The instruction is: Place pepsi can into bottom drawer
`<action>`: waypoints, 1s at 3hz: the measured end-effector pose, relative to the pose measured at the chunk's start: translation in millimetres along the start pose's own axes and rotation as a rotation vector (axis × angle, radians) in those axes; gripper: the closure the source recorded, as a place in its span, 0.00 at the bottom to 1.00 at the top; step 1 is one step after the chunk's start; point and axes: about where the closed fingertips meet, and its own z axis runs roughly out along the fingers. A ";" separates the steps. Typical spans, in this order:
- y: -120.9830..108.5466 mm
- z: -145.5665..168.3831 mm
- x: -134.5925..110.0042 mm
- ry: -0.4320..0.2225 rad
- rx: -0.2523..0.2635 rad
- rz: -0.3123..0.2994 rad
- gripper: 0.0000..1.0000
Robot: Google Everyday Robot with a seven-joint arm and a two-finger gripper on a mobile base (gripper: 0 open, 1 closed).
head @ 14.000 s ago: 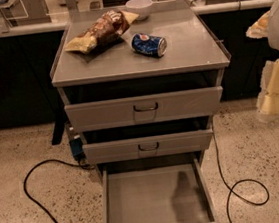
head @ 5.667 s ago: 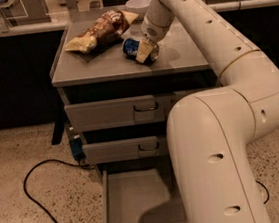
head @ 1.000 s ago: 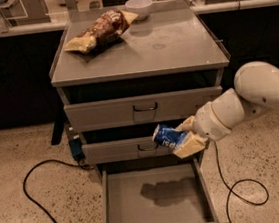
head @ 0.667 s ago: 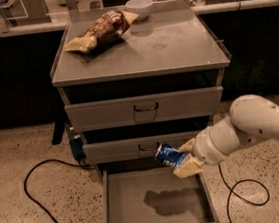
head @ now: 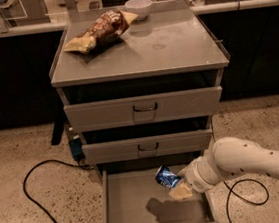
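Camera view: end effector grips can above drawer

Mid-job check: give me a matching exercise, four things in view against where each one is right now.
Things:
1. pepsi can
2. chip bag
3. white bowl
4. bottom drawer

Places:
A. pulled open, under the two upper drawers
B. at the back edge of the cabinet top
C. lying on the cabinet top, left rear
D. held in the gripper, above the open drawer's floor

Pairs: 1-D, 2-C, 3-B, 4-A
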 end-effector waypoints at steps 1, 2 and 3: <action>-5.5 16.1 12.6 -0.035 0.016 0.054 1.00; -5.5 16.1 12.6 -0.035 0.016 0.054 1.00; -3.3 40.1 31.0 -0.040 -0.012 0.092 1.00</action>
